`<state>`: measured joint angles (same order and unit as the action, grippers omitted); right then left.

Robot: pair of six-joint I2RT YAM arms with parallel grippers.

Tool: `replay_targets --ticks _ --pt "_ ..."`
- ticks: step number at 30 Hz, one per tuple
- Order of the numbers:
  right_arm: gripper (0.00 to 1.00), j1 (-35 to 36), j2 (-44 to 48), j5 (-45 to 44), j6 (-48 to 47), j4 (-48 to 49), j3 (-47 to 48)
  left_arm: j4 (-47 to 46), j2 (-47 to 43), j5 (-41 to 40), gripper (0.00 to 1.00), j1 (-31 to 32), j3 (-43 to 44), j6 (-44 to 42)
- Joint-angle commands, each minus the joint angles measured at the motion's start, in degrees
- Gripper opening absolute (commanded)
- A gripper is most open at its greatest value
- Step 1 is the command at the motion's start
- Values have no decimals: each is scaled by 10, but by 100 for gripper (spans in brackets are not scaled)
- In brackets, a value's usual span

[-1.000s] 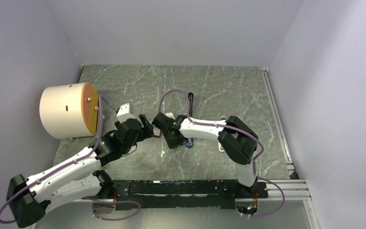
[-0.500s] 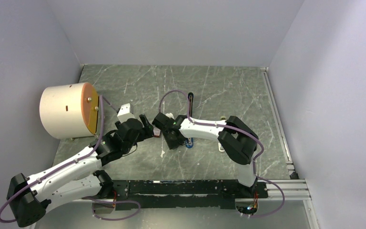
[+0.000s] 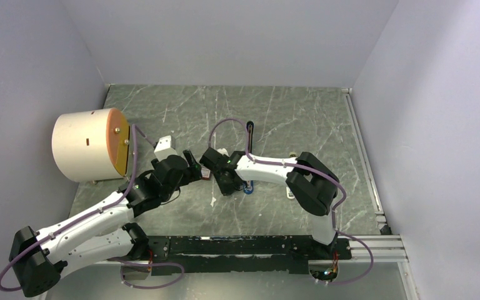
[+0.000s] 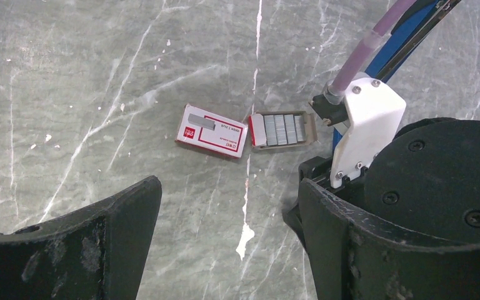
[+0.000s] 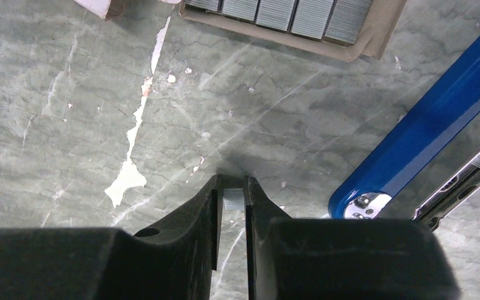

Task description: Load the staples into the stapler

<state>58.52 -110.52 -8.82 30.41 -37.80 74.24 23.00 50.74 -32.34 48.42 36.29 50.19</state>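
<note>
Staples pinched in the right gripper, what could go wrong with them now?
The staple strip is thin and held only at the tips of the right gripper, so it might slip out or snap. The open blue stapler has a narrow channel, so the strip could miss it. The left gripper holds nothing, so the stapler may slide.

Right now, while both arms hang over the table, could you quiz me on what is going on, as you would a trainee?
1. True or false: the left end effector is shut.
2. What does the right end effector pinch? A) a small grey strip of staples; B) a yellow pencil; C) a white eraser.
3. Fill in: the spare grey staple blocks sit in an open brown cardboard ____ beside the red box sleeve with a white label.

Key: 1 false, it stands wide open, gripping nothing; 2 A; 3 tray.
</note>
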Motion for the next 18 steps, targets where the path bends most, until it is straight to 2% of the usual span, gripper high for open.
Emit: replay_targets --ticks 1,10,15,18 --pt "19 1 18 -41 14 9 -17 1 -3 -5 85 -4 -1 2" --pt "20 -19 154 -150 38 63 -73 0 -3 -1 85 -4 4 2" --pt "20 -69 235 -168 50 59 -124 -11 2 17 85 -4 4 -3" --pt "21 -114 285 -170 56 52 -162 -42 13 56 86 -5 4 -28"
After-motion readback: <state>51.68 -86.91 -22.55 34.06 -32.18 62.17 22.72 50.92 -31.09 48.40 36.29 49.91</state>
